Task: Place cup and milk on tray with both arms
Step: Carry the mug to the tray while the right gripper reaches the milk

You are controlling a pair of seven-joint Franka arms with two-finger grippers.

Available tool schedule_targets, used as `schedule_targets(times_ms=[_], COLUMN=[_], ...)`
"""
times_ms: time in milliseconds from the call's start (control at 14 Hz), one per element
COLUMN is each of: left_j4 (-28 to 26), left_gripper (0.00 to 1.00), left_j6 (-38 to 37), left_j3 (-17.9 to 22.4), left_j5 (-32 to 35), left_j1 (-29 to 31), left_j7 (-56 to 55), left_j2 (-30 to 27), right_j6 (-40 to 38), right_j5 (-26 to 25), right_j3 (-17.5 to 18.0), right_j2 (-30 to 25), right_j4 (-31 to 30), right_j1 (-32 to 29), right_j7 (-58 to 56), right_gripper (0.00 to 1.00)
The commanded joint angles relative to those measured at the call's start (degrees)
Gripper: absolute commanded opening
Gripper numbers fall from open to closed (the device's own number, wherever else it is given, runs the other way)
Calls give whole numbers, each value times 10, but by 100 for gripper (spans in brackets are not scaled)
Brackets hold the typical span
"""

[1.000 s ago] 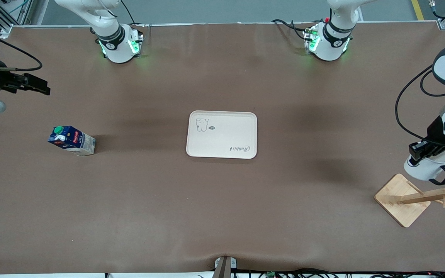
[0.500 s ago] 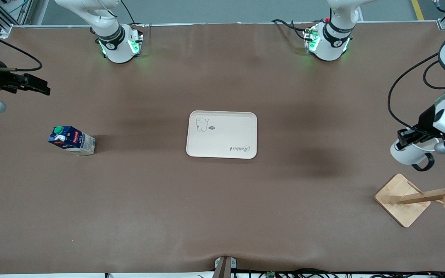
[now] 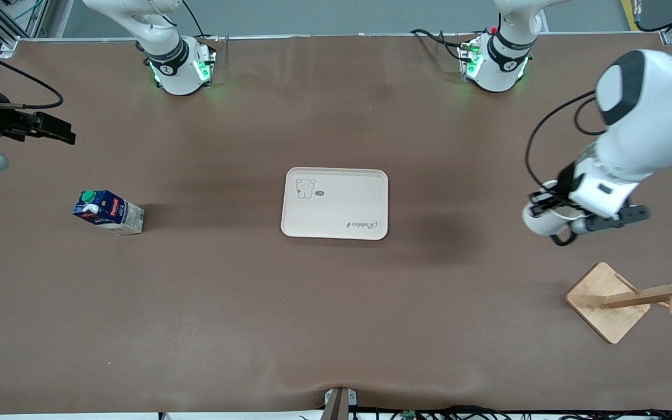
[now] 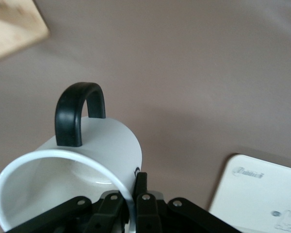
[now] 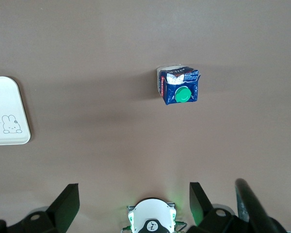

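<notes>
The left gripper (image 3: 549, 210) hangs in the air at the right middle of the front frame, over bare table between the tray (image 3: 335, 203) and the wooden rack (image 3: 633, 297). It is clamped on the rim of the cup (image 3: 541, 220); in the left wrist view the 2 fingers (image 4: 141, 204) pinch the white wall of the cup (image 4: 87, 165), 1 inside and 1 outside, with the black handle (image 4: 79, 112) pointing away from the camera. The cup seems to be upright, though the smiley face cannot be made out.

The tray lies flat at the centre of the front frame with nothing on it; a corner of it (image 4: 262, 194) shows at the lower right of the left wrist view.

The milk (image 3: 108, 212) stands on the table at the left middle of the front frame, toward the right arm's end, well apart from the tray.

The right gripper (image 3: 50, 129) waits at the upper left edge of the front frame, its jaws spread wide and holding nothing, above the table near the milk (image 5: 179, 86).
</notes>
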Motion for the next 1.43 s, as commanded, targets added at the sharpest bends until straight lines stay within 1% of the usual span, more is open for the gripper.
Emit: schedule_targets(times_ms=[0,214,429,571,786,929,1000,1071,1286,1357], left_j4=[9,10,10,11,11,12,14,26,74,84], left_gripper=[0,0,0,0,0,0,0,0,0,0], left_j6=[-24,-25,-22,-11,28,62,77,86,88,88], left_j3=[-44,-45,-45,-46,-44,-44,-44,-43,-41,-41], left_j5=[-6,-2,-2,-2,5,26,38,48,105,126], left_j1=[-12,-71,-111,-134,-174,-200,-213,-227,-268,-276], left_j7=[-96,-181,-219,-260,-328,-376,-400,-427,-514,-534], left_j2=[30,66,84,100,138,163,177,194,253,271], right_j6=[-6,-6,-6,-3,4,10,19,16,19,20], right_j5=[5,5,2,-2,-9,-65,-83,-93,-90,-87], right_j3=[4,4,4,4,4,7,9,9,5,5], right_j2=[4,8,11,11,28,44,62,86,118,119], right_j4=[5,5,5,6,9,11,10,11,11,10], right_j1=[-7,-7,0,1,-6,4,14,22,10,3], right_j7=[7,7,5,5,2,4,1,-2,0,0], right_gripper=[100,100,100,100,100,100,100,100,100,100])
